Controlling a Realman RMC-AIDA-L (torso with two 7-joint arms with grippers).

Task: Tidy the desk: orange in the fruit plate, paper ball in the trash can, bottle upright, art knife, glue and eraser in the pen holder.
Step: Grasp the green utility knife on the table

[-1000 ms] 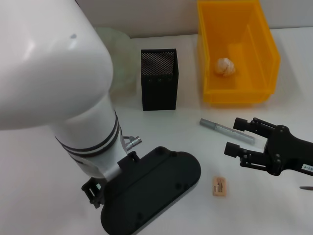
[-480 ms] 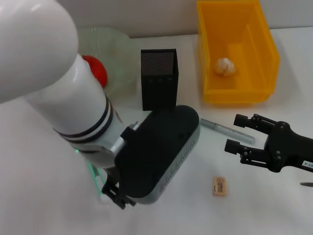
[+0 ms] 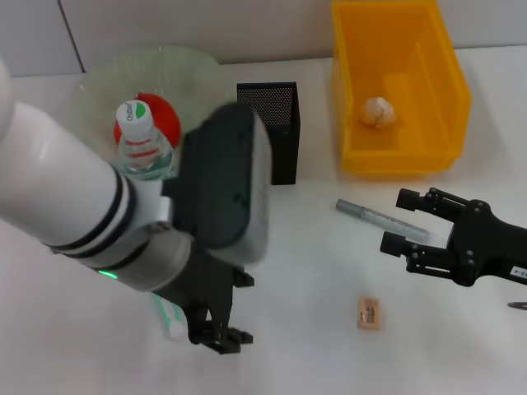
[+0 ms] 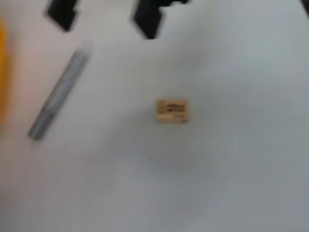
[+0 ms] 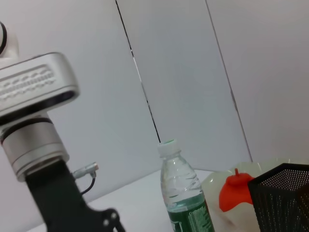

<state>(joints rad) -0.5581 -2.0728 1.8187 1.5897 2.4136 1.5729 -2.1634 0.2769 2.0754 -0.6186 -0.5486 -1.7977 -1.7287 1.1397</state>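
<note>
The orange point(image 3: 165, 117) lies in the pale-green fruit plate point(image 3: 193, 70). The bottle point(image 3: 140, 144) stands upright next to the plate. The paper ball point(image 3: 379, 111) lies in the yellow trash can point(image 3: 399, 156). My left arm's wrist hides part of the black mesh pen holder point(image 3: 284, 132). The grey art knife point(image 3: 381, 220) and the tan eraser point(image 3: 369, 313) lie on the table; both also show in the left wrist view, eraser point(image 4: 171, 110) and knife point(image 4: 58, 95). My left gripper point(image 3: 221, 337) hangs low at the front left. My right gripper point(image 3: 402, 222) is open and empty beside the knife.
A white and green stick point(image 3: 170, 321), perhaps the glue, lies on the table beside my left gripper, partly hidden by the arm. The right wrist view shows the bottle point(image 5: 186, 203), the orange point(image 5: 234, 193) and the pen holder point(image 5: 285, 198). A dark tip point(image 3: 517, 305) shows at the right edge.
My left arm has swung back and to the left, uncovering the fruit plate, the orange and the upright bottle. My right gripper has barely moved.
</note>
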